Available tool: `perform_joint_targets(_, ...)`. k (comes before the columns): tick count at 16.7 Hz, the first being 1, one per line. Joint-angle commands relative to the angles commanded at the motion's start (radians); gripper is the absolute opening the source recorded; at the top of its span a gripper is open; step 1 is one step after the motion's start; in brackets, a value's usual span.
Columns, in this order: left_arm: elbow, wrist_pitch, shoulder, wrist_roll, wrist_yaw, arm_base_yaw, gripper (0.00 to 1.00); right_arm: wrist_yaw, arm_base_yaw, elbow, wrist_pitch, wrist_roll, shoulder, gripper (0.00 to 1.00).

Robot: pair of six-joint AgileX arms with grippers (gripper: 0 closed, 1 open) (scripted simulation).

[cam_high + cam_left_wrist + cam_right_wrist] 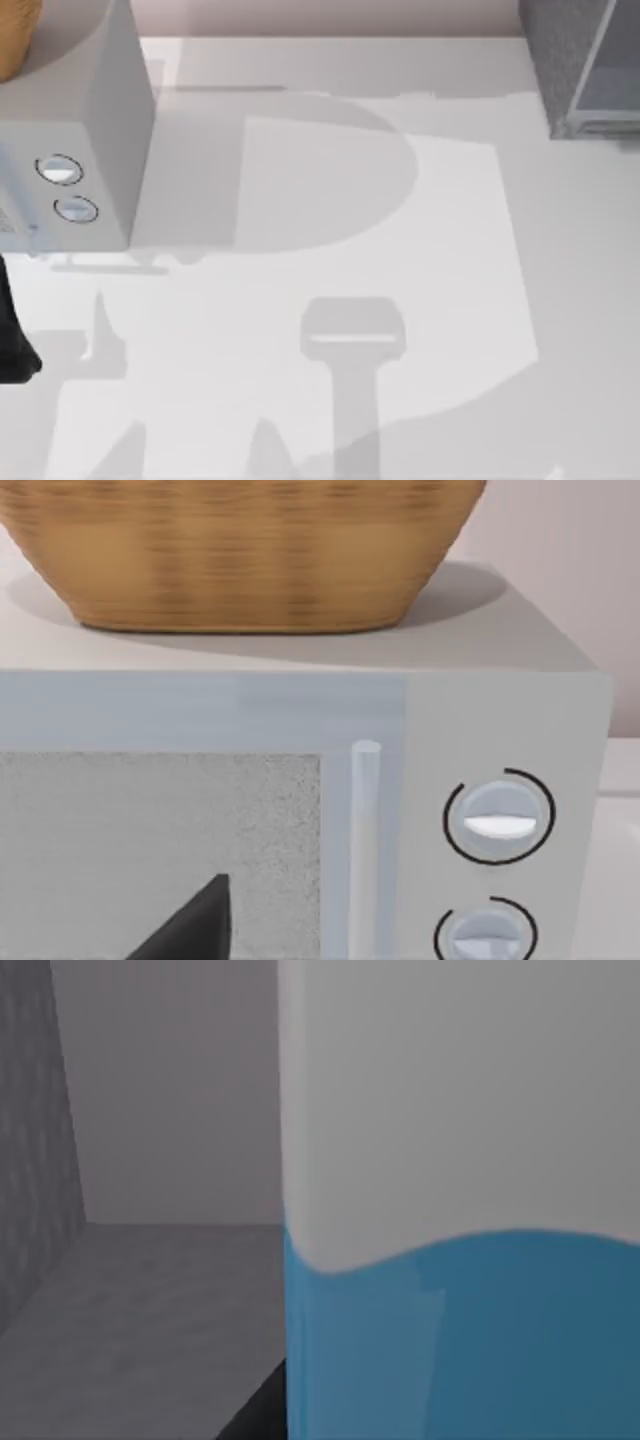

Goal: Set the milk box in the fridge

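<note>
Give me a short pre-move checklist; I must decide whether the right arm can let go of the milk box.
1. Milk box inside a grey-walled compartment in the right wrist view: ok.
2. Milk box upright: ok.
3. Carton base resting on the compartment floor: cannot tell.
4. Fridge at the table's far right corner: ok.
5. Right fingers' state: cannot tell.
6. Left arm parked at the left edge, facing the dialled box under a basket: ok.

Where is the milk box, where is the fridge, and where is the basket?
milk box (pixel 460 1340), right wrist view, on its blue side.
fridge (pixel 556 60), top view, on its dark speckled wall at the table's far right corner.
basket (pixel 250 560), left wrist view, on its woven side, atop the box with dials.
</note>
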Motion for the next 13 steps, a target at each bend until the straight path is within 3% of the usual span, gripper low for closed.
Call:
perform_joint_targets(8,0.0,0.0,0.0,0.0,0.0,0.0,1.0,0.043,0.039,0.471,-0.258,0.002,0.186,0.0)
perform_joint_targets(13,0.0,0.0,0.0,0.0,0.0,0.0,1.0,0.055,0.048,0.563,-0.329,0.0,0.228,0.0)
